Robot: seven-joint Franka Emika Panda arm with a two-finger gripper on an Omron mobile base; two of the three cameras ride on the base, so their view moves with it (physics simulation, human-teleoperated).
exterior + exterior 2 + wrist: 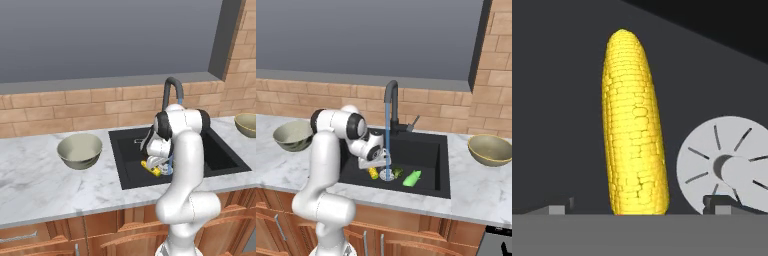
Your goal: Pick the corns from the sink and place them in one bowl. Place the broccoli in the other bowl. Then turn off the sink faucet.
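Yellow corn cob (634, 125) lies lengthwise between my gripper's (634, 207) wide-spread fingers (557, 207) beside the drain (724, 165), so I judge I'm lined up to close across it.

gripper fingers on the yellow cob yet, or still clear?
Apart. In the hand view the two fingertips stand wide open on either side of the yellow cob, with dark sink floor showing between each tip and the cob.
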